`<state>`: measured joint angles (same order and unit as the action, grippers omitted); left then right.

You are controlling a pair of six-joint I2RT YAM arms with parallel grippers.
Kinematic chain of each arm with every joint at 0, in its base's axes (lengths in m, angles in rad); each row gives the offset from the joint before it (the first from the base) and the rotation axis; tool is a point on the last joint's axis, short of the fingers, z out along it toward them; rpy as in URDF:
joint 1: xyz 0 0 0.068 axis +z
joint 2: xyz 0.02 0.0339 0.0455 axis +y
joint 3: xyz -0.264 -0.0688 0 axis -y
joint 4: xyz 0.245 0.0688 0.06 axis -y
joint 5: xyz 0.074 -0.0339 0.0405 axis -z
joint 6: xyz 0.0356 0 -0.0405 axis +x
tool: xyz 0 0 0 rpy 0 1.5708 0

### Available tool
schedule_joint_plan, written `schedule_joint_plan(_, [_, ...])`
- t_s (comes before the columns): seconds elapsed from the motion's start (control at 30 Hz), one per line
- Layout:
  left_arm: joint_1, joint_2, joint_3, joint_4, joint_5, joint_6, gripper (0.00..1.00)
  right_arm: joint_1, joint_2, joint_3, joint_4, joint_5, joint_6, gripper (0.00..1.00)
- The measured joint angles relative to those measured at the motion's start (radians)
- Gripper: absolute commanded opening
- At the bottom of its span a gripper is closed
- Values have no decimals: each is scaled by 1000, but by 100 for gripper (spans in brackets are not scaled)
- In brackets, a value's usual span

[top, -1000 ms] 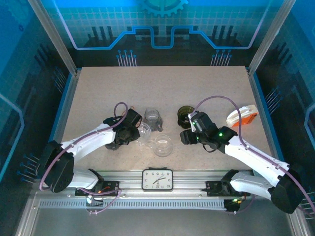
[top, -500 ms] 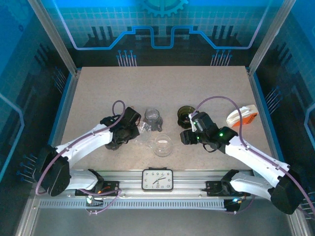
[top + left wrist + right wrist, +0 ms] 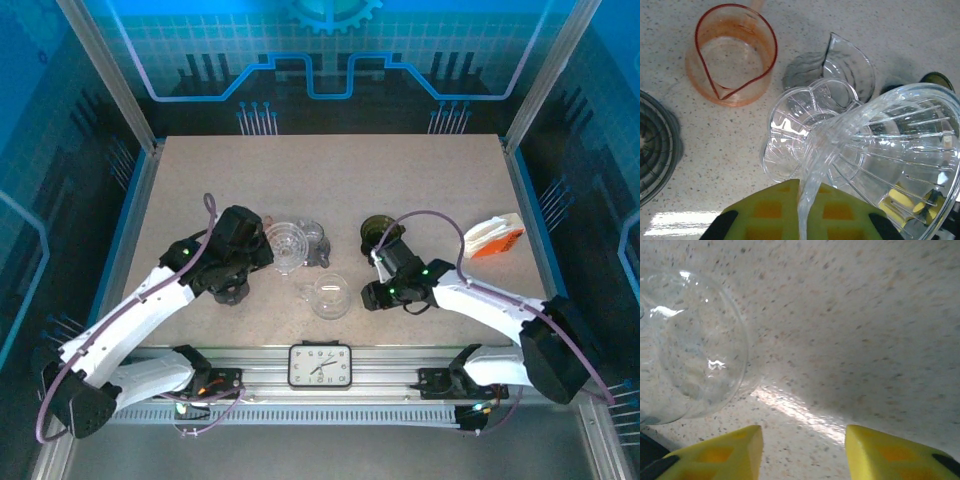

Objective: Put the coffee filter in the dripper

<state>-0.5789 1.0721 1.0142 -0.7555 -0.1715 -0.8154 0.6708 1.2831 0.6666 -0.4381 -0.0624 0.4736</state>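
Clamping the dripper (image 3: 860, 150), the left end effector (image 3: 262, 250) is shut on its glass wall. A yellow pad sits on each side of the wall, and more yellow shows through the ribbed cone. The dripper looks lifted off the worktop (image 3: 330, 170), up and to the back-left of the carafe (image 3: 330, 295), close beside the pitcher (image 3: 847, 65) that stands behind the carafe. No paper can be seen inside the cone.

A second ago the dripper sat low, just left of the carafe, with the left end effector closing around it. It has since been picked up and carried back and away from the carafe.

The right end effector (image 3: 801, 440) has its fingers apart with only bare worktop between them, so it holds nothing. It has left its earlier spot by the dark cup (image 3: 378, 230), back-right of the carafe, and now sits just right of the carafe, whose round glass side shows next to its left finger.

The filter pack (image 3: 492, 238) lies well to the right of the carafe, untouched, with neither arm near it.

I judge the task to be at an early stage. The dripper is secured, but no filter has been taken. The right arm's move toward the carafe suggests the glassware is being arranged first. That arm would then have to reach out to the pack.
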Motion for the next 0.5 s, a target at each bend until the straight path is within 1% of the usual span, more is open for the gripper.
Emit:
schedule_joint_plan(0.23, [0, -4, 5, -4, 68, 11, 0, 78, 76, 2, 101, -32, 10, 40])
schedule_joint_plan(0.5, [0, -4, 5, -3, 133, 11, 0, 132, 165, 39, 187, -51, 22, 40])
